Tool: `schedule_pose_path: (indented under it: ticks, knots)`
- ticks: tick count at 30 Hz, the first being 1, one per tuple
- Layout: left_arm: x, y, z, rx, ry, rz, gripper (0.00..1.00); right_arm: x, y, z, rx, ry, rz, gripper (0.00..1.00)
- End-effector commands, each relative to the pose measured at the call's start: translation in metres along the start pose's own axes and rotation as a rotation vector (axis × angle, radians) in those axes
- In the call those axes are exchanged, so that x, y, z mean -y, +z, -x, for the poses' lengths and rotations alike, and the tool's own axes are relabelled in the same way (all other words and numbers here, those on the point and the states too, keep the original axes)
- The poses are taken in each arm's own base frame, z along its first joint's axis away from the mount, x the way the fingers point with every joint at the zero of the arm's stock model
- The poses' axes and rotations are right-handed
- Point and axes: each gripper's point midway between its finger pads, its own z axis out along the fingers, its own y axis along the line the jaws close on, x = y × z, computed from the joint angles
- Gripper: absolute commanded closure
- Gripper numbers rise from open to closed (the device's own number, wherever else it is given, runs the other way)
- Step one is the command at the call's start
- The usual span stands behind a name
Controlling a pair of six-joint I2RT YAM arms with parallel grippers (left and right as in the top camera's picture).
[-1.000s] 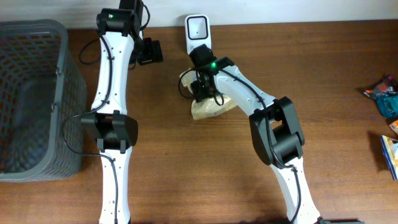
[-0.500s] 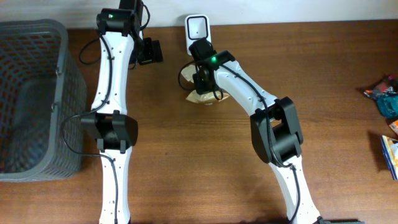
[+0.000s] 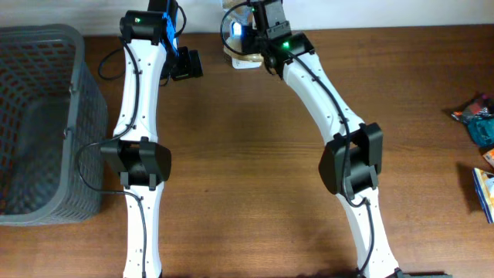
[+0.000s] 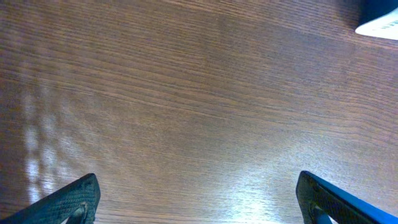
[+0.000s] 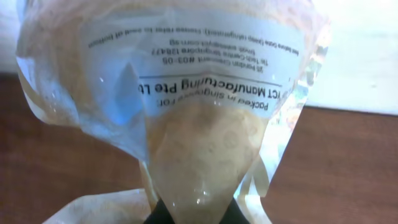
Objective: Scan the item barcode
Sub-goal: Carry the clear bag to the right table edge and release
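While right pincer (image 5: 194, 216) grips it, clear bag (image 5: 186, 81) holds beige grains (image 5: 208, 146).

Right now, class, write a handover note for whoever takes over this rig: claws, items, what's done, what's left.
Left claw: open, empty, over the table.
Right claw: shut on the clear bag, held up over the scanner at the far edge.
Done: bag picked up and brought to the scanner.
Left: get the barcode read; nothing here shows that it has been.

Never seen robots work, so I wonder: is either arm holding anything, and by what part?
The right gripper pinches a clear bag by a bunched fold of plastic. The left gripper is open, empty.
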Motion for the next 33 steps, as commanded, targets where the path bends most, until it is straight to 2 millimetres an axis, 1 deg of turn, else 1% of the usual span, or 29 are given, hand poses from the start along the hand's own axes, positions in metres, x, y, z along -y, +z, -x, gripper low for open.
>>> schedule_pose_path:
  ticks: [1, 4, 7, 8, 10, 13, 15, 16, 17, 18, 19, 20, 21, 22, 23, 25, 27, 28, 30, 32, 33]
  knots:
    - [-0.003, -0.003, 0.001, 0.008, -0.002, 0.009, 0.01, -0.003, 0.027, -0.013, 0.013, 0.008, 0.007, 0.96]
    - [-0.003, -0.003, 0.001, 0.008, -0.002, 0.009, 0.01, -0.001, 0.034, -0.026, -0.017, 0.005, -0.003, 0.96]
    - [-0.003, -0.003, 0.001, 0.008, -0.002, 0.009, 0.01, 0.002, 0.034, -0.026, -0.018, 0.004, -0.015, 0.96]
    - [-0.003, -0.003, 0.001, 0.008, -0.002, 0.009, 0.01, 0.007, 0.031, -0.025, -0.017, 0.004, -0.049, 0.96]
    - [-0.003, -0.003, 0.001, 0.008, -0.002, 0.008, 0.01, 0.020, 0.016, -0.012, 0.001, 0.004, -0.122, 0.96]
    - [-0.003, -0.003, 0.001, 0.008, -0.002, 0.009, 0.01, 0.043, -0.026, 0.022, 0.035, 0.026, -0.184, 0.96]
    - [-0.003, -0.003, 0.001, 0.008, -0.002, 0.009, 0.01, 0.081, -0.062, 0.042, 0.037, 0.100, -0.239, 0.96]
    - [-0.003, -0.003, 0.001, 0.008, -0.002, 0.009, 0.01, 0.109, -0.080, 0.048, 0.033, 0.174, -0.279, 0.96]
    - [-0.003, -0.003, 0.001, 0.008, -0.002, 0.009, 0.01, 0.134, -0.094, 0.050, 0.023, 0.235, -0.317, 0.96]
    - [-0.003, -0.003, 0.001, 0.008, -0.002, 0.009, 0.01, 0.174, -0.114, 0.045, -0.006, 0.325, -0.382, 0.96]
    - [-0.003, -0.003, 0.001, 0.008, -0.002, 0.009, 0.01, 0.225, -0.137, 0.030, -0.056, 0.429, -0.470, 0.96]
    - [-0.003, -0.003, 0.001, 0.008, -0.002, 0.009, 0.01, 0.263, -0.153, 0.013, -0.100, 0.519, -0.539, 0.96]
    - [-0.003, -0.003, 0.001, 0.008, -0.002, 0.009, 0.01, 0.298, -0.170, -0.008, -0.148, 0.621, -0.613, 0.96]
    - [-0.003, -0.003, 0.001, 0.008, -0.002, 0.008, 0.01, 0.329, -0.185, -0.028, -0.190, 0.712, -0.680, 0.96]
    - [-0.003, -0.003, 0.001, 0.008, -0.002, 0.008, 0.01, 0.365, -0.208, -0.053, -0.229, 0.840, -0.763, 0.96]
    - [-0.003, -0.002, 0.001, 0.008, -0.002, 0.008, 0.01, 0.419, -0.249, -0.094, -0.270, 1.037, -0.891, 0.96]
    - [-0.003, -0.003, 0.001, 0.008, -0.002, 0.009, 0.01, 0.462, -0.286, -0.125, -0.294, 1.149, -0.977, 0.96]
    - [-0.003, -0.003, 0.001, 0.008, -0.002, 0.009, 0.01, 0.477, -0.301, -0.141, -0.310, 1.191, -1.010, 0.96]
    - [-0.003, -0.003, 0.001, 0.008, -0.002, 0.009, 0.01, 0.492, -0.317, -0.164, -0.342, 1.243, -1.048, 0.96]
    - [-0.003, -0.003, 0.001, 0.008, -0.002, 0.009, 0.01, 0.513, -0.333, -0.197, -0.373, 1.309, -1.095, 0.96]
    - [-0.003, -0.003, 0.001, 0.008, -0.002, 0.009, 0.01, 0.521, -0.338, -0.212, -0.382, 1.335, -1.112, 0.96]
